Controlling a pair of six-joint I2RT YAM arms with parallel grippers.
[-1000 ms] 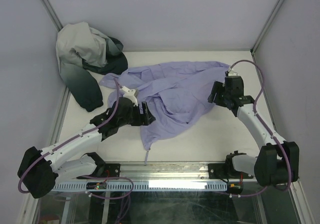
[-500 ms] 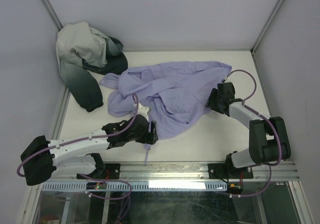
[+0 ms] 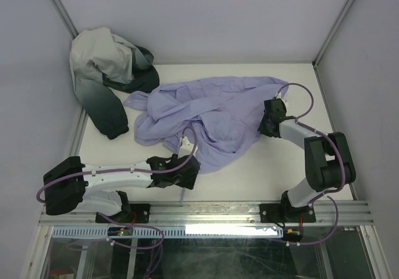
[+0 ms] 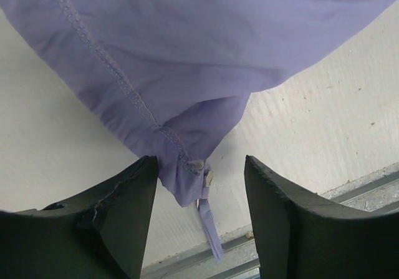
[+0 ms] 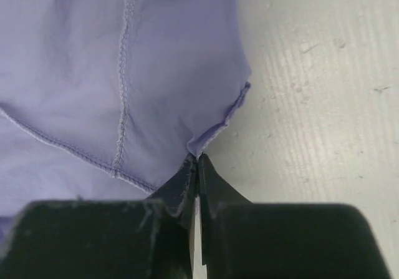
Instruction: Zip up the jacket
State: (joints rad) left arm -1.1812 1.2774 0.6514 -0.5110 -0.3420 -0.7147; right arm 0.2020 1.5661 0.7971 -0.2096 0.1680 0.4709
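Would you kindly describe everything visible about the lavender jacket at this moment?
The jacket is thin lavender fabric with stitched seams, lying crumpled on the white table. Its near corner, with a dangling zipper pull, sits between the fingers of the open left gripper. The right gripper pinches its right edge.

Even, diffuse overhead light; soft shadows only. Overhead view sharp. Wrist views: dark tool fingers (image 4: 112, 223) slightly soft, underexposed.

Top view high at rear, facing down; wrist views close, all sharing jacket (image 3: 212, 113).
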